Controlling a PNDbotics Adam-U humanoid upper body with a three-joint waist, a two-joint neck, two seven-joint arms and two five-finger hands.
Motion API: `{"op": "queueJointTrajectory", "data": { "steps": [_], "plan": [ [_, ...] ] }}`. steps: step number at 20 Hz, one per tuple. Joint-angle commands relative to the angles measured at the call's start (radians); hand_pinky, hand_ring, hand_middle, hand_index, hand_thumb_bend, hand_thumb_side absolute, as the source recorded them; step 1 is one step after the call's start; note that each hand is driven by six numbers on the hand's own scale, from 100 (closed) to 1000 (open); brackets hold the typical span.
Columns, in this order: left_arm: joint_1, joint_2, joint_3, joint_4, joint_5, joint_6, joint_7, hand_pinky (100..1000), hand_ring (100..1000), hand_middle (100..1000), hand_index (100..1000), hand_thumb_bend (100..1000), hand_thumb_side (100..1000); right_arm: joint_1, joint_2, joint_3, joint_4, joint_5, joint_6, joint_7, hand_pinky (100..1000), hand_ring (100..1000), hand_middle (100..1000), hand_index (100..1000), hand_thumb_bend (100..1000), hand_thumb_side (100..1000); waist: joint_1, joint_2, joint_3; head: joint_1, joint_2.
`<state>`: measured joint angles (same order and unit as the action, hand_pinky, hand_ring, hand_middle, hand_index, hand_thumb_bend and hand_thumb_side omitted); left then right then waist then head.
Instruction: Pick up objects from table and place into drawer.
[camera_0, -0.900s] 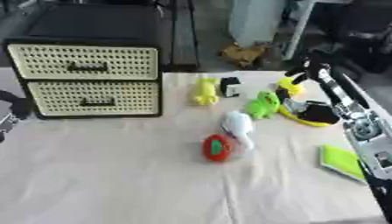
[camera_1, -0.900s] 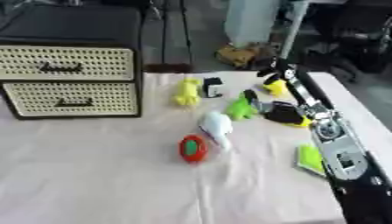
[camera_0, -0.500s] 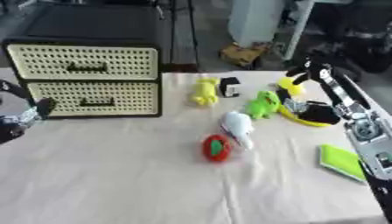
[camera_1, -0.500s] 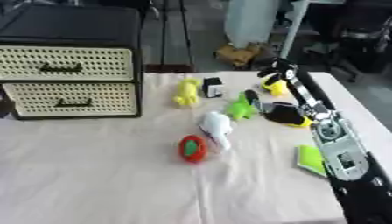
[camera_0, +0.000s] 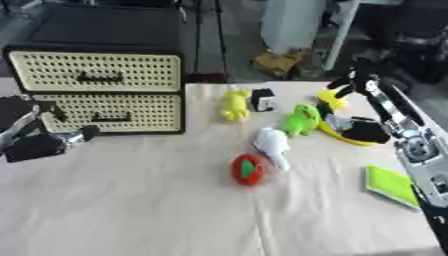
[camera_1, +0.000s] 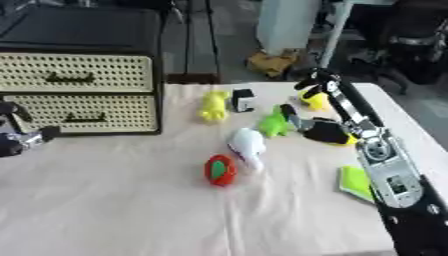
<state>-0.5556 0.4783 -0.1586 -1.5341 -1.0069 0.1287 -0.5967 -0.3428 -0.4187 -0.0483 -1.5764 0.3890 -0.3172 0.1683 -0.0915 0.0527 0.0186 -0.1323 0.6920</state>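
Note:
A black drawer unit (camera_0: 101, 37) stands at the back left, its upper drawer (camera_0: 96, 72) and lower drawer (camera_0: 131, 105) both closed. My left hand (camera_0: 35, 142) hovers nearly closed and holding nothing just in front of the lower drawer's left end. Toys lie mid-table: a yellow figure (camera_0: 234, 103), a small black-and-white block (camera_0: 261, 99), a green toy (camera_0: 300, 120), a white toy (camera_0: 273, 146) and a red ball with a green patch (camera_0: 248, 169). My right hand (camera_1: 313, 81) sits at a yellow duck (camera_1: 313, 100). Blur hides its grip.
A yellow object (camera_0: 354, 131) lies behind the black thumb of my right hand, whose forearm runs along the table's right side. A flat green pad (camera_0: 391, 184) rests at the right edge. The beige tablecloth (camera_0: 131, 210) spreads bare across the front. Chairs and clutter stand beyond the far edge.
My left hand has come in from the left edge and down to the front of the lower drawer. The right arm and the toys have not moved.

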Motion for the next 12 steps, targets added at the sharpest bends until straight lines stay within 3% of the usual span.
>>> {"op": "queueJointTrajectory", "data": {
  "steps": [1,6,12],
  "plan": [
    [-0.062,-0.014,-0.017,0.113,-0.029,-0.001,0.018,100,100,100,767,604,1000,-0.012,-0.017,-0.001,-0.011,-0.008,-0.003,0.003,640,740,785,857,275,263,0.002,-0.012,-0.004,0.008,-0.004],
    [-0.136,-0.059,-0.033,0.265,-0.083,-0.008,0.121,100,100,100,787,590,1000,-0.017,-0.012,0.004,-0.012,-0.011,-0.006,0.008,640,740,785,858,276,265,0.000,-0.007,-0.016,0.019,-0.007],
    [-0.191,-0.100,-0.038,0.350,-0.137,-0.027,0.208,100,100,100,790,592,1000,-0.024,-0.008,0.009,-0.013,-0.014,-0.008,0.012,640,740,785,858,275,266,-0.004,-0.001,-0.031,0.033,-0.011]
  ]
}}
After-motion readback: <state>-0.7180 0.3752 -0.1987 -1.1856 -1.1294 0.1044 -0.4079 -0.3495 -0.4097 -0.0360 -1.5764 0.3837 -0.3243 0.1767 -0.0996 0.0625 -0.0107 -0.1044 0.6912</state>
